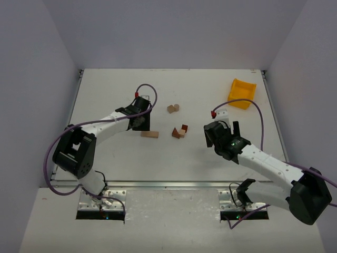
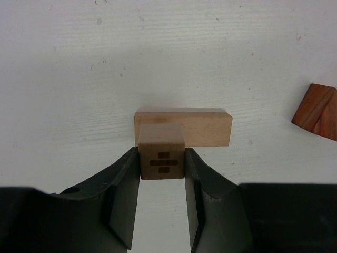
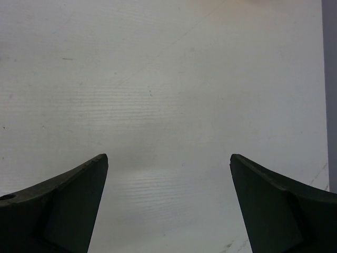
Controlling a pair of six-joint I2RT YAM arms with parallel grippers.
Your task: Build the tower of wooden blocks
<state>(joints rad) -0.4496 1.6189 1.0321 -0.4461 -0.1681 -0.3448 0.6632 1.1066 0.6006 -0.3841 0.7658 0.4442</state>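
While the left gripper [image 2: 162, 167] pinches a cube [image 2: 162, 139] by its flat sides beside the bar [image 2: 206, 126] and the right gripper [image 3: 168, 166] gapes empty, this light, hard wood probably slips unless squeezed squarely.

Table: my white work surface [image 1: 105, 158], matte, faintly scuffed (fine streaks show up close).
Walls: plain pale grey, the back wall [image 1: 174, 31], left wall [image 1: 26, 79] and right wall [image 1: 310, 63] box me in.
Near edge: a metal rail [image 1: 174, 184], then a pale ledge [image 1: 174, 221].
Light: soft, even, weak shadows.
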